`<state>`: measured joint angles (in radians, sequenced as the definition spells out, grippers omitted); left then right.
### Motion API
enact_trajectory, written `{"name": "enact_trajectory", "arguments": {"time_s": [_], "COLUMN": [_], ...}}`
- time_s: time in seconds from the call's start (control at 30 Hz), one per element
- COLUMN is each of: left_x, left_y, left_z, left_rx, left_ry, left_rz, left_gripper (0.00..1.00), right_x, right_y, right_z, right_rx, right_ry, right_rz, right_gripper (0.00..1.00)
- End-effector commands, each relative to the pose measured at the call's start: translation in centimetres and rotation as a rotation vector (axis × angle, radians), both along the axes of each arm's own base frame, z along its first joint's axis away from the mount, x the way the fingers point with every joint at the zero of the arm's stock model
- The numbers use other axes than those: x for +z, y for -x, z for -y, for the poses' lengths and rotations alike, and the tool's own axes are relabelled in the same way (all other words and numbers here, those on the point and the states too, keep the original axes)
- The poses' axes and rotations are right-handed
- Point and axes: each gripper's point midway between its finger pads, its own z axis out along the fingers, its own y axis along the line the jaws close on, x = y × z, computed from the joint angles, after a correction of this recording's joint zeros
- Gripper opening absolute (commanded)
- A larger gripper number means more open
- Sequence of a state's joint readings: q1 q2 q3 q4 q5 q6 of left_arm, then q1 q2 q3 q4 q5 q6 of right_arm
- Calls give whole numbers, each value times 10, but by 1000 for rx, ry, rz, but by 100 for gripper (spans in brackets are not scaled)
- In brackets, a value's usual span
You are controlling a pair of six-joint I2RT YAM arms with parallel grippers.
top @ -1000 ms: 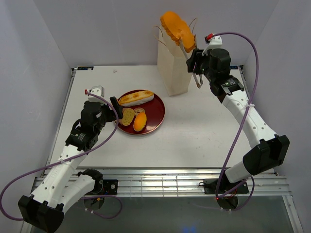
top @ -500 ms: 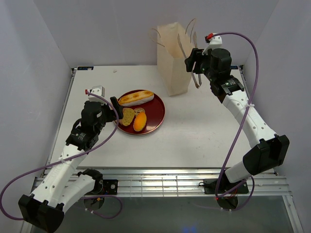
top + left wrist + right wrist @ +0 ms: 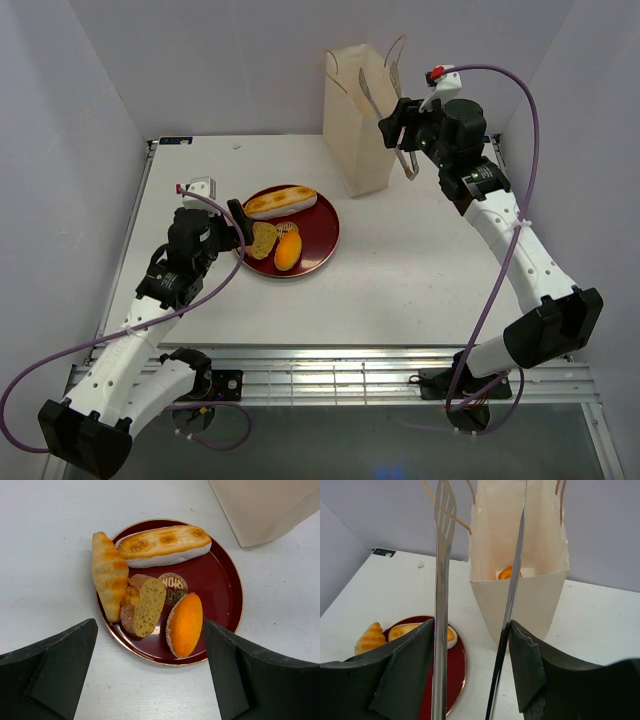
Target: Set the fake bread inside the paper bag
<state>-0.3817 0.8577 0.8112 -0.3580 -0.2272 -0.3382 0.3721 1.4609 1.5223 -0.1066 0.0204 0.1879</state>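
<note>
Left gripper [image 3: 150, 626] low, jaws wide apart; right gripper [image 3: 470, 630] high, clamped on tongs [image 3: 440, 580]

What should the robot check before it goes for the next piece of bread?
1. The tongs are empty, blades apart: ok.
2. The right claw grips the tongs: ok.
3. The paper bag stands upright, mouth open, one bread piece inside: ok.
4. Bread waits on the plate: ok, namely croissant, long roll, slice, orange bun.
5. The left claw is open and empty: ok.
6. The left claw is clear of the plate: ok.
</note>
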Motion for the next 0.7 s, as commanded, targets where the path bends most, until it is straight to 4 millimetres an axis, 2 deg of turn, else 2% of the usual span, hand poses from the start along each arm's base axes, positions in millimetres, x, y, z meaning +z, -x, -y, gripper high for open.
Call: {"name": "enact_trajectory", "arguments": {"time_s": [0.0, 0.2, 0.33, 0.37, 0.47, 0.5, 0.57, 0.6, 0.67], "left_x": [2, 1, 3, 4, 3, 3, 6, 6, 6], "left_y": [-2, -3, -2, -1, -2, -2, -2, -1, -1], "left_z": [1, -3, -7, -7, -9, -9, -7, -6, -7], "left_rx": [-1, 14, 33, 34, 43, 45, 30, 27, 30], "left_ry": [2, -11, -16, -17, -22, -24, -21, -16, -20], "left_rz": [10, 7, 17, 19, 19, 18, 22, 25, 28], "left_gripper": [97, 97, 98, 98, 98, 98, 90, 88, 90], "right_x": [42, 36, 20, 10, -3, -19, -30, -49, -62], "right_y": [22, 52, 75, 81, 103, 106, 117, 121, 131], "right_z": [-3, -12, -22, -24, -35, -37, -41, -43, -48], "right_rx": [70, 178, 278, 302, 400, 416, 436, 444, 469], "right_ry": [-46, -61, -63, -55, -54, -47, -45, -38, -31], "right_rz": [103, 79, 47, 26, 4, -29, -49, -86, -104], "right_gripper": [64, 63, 62, 62, 62, 62, 61, 61, 61]}}
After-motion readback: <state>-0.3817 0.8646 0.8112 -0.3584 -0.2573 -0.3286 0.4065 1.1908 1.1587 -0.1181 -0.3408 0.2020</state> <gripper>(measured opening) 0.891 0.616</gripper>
